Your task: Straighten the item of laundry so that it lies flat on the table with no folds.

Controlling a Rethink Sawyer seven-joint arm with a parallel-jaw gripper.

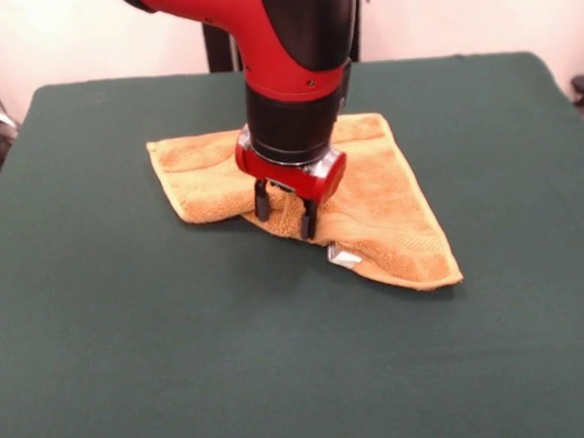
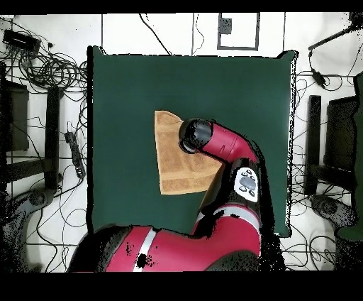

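- While the red and black arm's gripper (image 1: pixel 284 211) sits low over the towel, its two dark fingers (image 1: pixel 262 200) stand a little apart, tips at or just into the terry pile; nothing is visibly held between them.
- Orange-yellow terry hand towel (image 1: pixel 392 217) lies near the middle of the dark green felt-covered table (image 1: pixel 182 367), towards the far side in the front view.
- Towel outline is roughly triangular, not square, so my read is that one part is folded over. Small white tag (image 1: pixel 343 258) shows at the near edge, just beside the gripper.
- Overhead view: towel (image 2: pixel 174 167) shows beside the arm, which covers part of it. The gripper itself is hidden there.
- Task judged not done: fold still in.
- Risks from here:
  - Closing on both layers at once would drag the whole towel rather than open the fold.
  - Pinching too shallow in the pile could let the cloth slip out mid-pull.
  - Felt on terry probably grips; a low drag may bunch the bottom layer and add creases.
  - Pulling the wrong way would tighten the fold; which edge is the top layer I cannot tell from under the wrist.
  - Pressing down too hard pins the cloth to the table.
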